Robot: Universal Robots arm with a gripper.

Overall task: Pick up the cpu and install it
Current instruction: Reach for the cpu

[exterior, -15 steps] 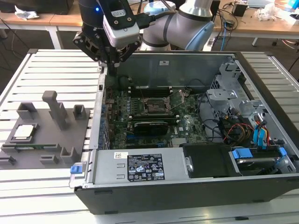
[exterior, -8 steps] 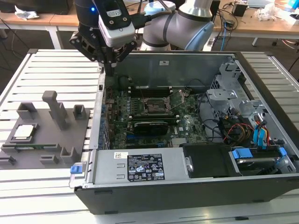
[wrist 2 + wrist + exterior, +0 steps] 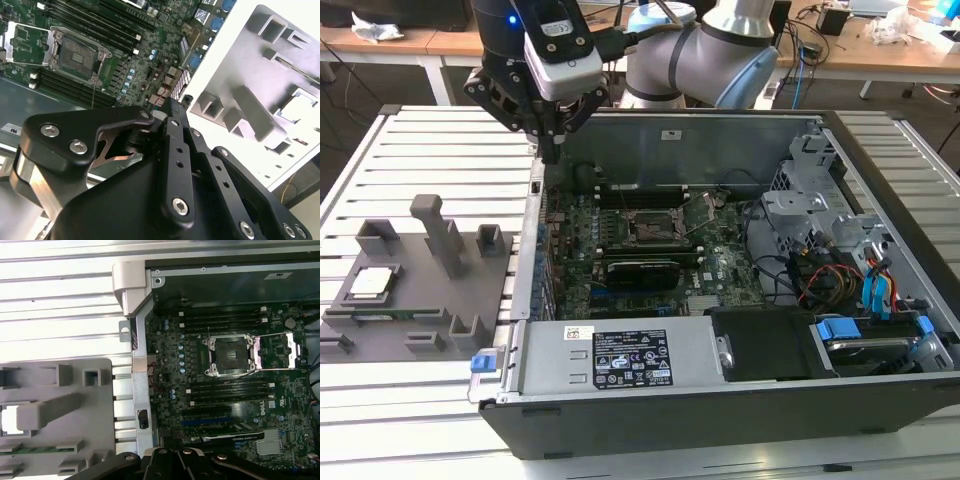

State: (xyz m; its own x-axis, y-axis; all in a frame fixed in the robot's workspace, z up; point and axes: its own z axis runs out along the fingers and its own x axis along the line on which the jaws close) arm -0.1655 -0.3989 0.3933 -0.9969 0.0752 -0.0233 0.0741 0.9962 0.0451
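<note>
The cpu (image 3: pixel 372 283) is a small flat silver square lying in a recess of the grey holder plate (image 3: pixel 420 290), at the exterior view's left. It also appears as a bright square, the cpu (image 3: pixel 299 103), in the second wrist view. My gripper (image 3: pixel 551 152) hangs above the far left corner of the open computer case (image 3: pixel 620 420), well clear of the cpu. Its fingers (image 3: pixel 172 125) are pressed together with nothing between them. The motherboard socket (image 3: pixel 655 228) lies open with its metal frame lifted, seen in both wrist views as the socket (image 3: pixel 231 355) and the socket (image 3: pixel 75 54).
Grey posts and blocks (image 3: pixel 442 232) stand up from the holder plate, and a green memory stick (image 3: pixel 395 315) lies in it. The case walls, drive cage (image 3: pixel 800 215) and cables (image 3: pixel 875 285) ring the motherboard. The slatted white table (image 3: pixel 420 150) lies under everything.
</note>
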